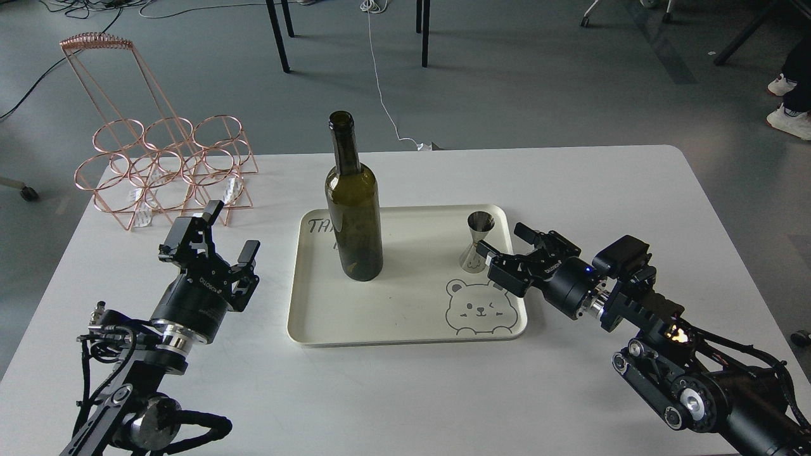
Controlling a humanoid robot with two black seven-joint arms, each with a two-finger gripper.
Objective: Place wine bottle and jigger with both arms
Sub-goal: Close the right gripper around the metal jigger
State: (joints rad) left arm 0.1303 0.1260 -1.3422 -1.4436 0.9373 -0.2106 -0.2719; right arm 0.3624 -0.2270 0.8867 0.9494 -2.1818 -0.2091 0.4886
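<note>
The dark olive-green wine bottle stands upright at the left of a cream tray in the middle of the white table. The small silver jigger stands upright at the tray's right side, above a bear drawing. My right gripper is open just right of the jigger, over the tray's right rim, with its fingers a little apart from the cup. My left gripper is open and empty above the table left of the tray, well clear of the bottle.
A copper wire bottle rack stands at the table's back left corner, behind my left gripper. Chair legs and cables lie on the floor beyond the table. A person's shoes show at the far right.
</note>
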